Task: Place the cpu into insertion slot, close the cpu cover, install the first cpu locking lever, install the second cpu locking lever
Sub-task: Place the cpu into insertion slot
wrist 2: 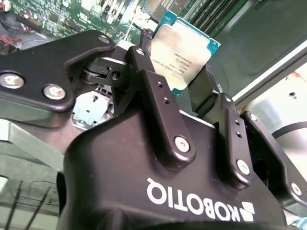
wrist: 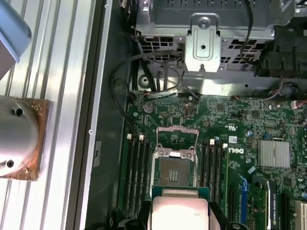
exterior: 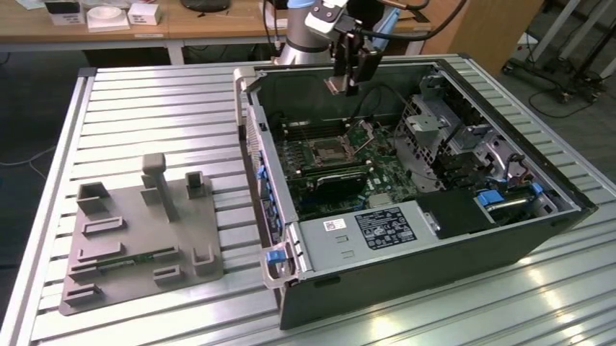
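My gripper (exterior: 348, 81) hangs above the back of the open computer case, shut on the cpu (wrist 2: 184, 52), a flat square chip with a silvery top and a teal edge. Its two black fingers (wrist 2: 144, 72) pinch the chip on opposite edges. In the first wrist view the cpu (wrist: 178, 208) sits just short of the insertion slot (wrist: 176, 171), a square socket with a dark centre on the green motherboard. The cpu cover (wrist: 176, 136), a thin silver frame, stands swung open at the socket's far edge. In the exterior view the insertion slot (exterior: 325, 153) lies well below the gripper.
Black memory slots (wrist: 136, 167) flank the socket on both sides. A metal drive cage (exterior: 438, 119) and cables crowd the case's right side, and a labelled grey power unit (exterior: 371, 227) fills the front. A grey fixture plate (exterior: 144, 238) rests on the slatted table at the exterior view's left.
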Available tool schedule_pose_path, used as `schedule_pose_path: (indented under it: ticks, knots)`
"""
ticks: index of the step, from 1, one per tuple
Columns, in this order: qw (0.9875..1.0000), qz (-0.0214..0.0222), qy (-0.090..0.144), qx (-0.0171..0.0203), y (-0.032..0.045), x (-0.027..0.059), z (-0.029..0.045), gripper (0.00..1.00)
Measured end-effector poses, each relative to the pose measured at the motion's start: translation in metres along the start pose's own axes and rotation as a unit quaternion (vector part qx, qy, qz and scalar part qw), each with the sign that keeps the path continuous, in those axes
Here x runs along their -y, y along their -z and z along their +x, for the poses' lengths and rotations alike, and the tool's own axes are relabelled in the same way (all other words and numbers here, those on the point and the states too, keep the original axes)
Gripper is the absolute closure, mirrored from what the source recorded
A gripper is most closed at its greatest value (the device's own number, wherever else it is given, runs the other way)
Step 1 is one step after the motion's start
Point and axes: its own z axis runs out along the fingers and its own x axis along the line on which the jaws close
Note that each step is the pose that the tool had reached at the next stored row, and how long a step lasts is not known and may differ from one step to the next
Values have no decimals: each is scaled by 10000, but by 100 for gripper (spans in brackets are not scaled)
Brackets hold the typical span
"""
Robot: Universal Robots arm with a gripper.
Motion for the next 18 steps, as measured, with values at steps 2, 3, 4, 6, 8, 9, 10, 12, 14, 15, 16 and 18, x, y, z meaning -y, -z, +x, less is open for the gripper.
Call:
schedule_pose_path:
  ticks: [2,3,4,6,8,9,10,12,14,15,16,18]
  knots:
    - [10000,-1,-69,6,-1,4,0,45]
    - [9999,-1,-101,9,-2,6,0,45]
    - [9999,0,-136,12,-4,8,0,45]
    - [9998,4,-211,18,-7,11,0,45]
    - [9996,12,-297,25,-10,14,0,45]
    - [9994,18,-348,29,-12,15,0,45]
    - [9992,24,-396,33,-13,15,0,45]
    - [9988,39,-490,42,-16,16,0,45]
    - [9984,48,-561,48,-18,16,0,45]
    - [9983,51,-580,50,-18,16,0,45]
    - [9983,52,-587,50,-18,16,0,45]
    - [9982,52,-592,50,-19,16,0,45]
